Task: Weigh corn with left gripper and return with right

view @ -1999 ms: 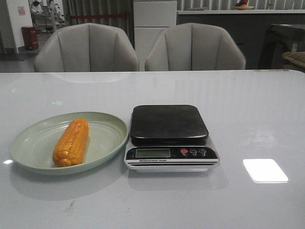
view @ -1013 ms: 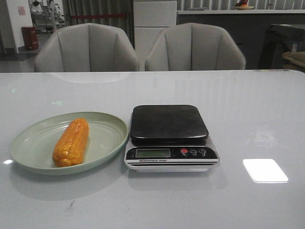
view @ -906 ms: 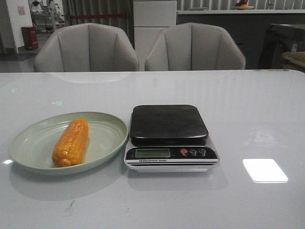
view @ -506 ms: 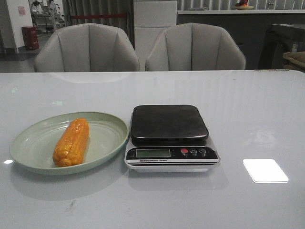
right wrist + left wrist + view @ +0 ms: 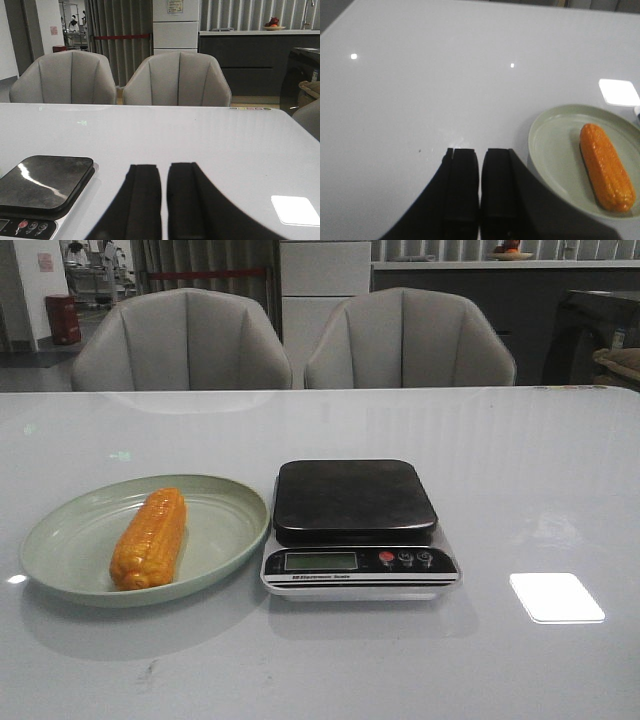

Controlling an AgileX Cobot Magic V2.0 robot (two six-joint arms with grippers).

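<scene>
The orange-yellow corn (image 5: pixel 150 538) lies lengthwise on a pale green plate (image 5: pixel 70 540) at the left of the table; it also shows in the left wrist view (image 5: pixel 606 166) on the plate (image 5: pixel 555 150). A black-topped digital scale (image 5: pixel 354 500) stands right beside the plate, its platform bare; it shows in the right wrist view (image 5: pixel 45 182). My left gripper (image 5: pixel 480 150) is part open and empty over bare table, to the side of the plate. My right gripper (image 5: pixel 164 166) is part open and empty, to the right of the scale. Neither gripper shows in the front view.
The white glossy table (image 5: pixel 520 470) carries a bright light reflection (image 5: pixel 556 597) right of the scale. Two grey chairs (image 5: pixel 180 340) stand behind the table's far edge.
</scene>
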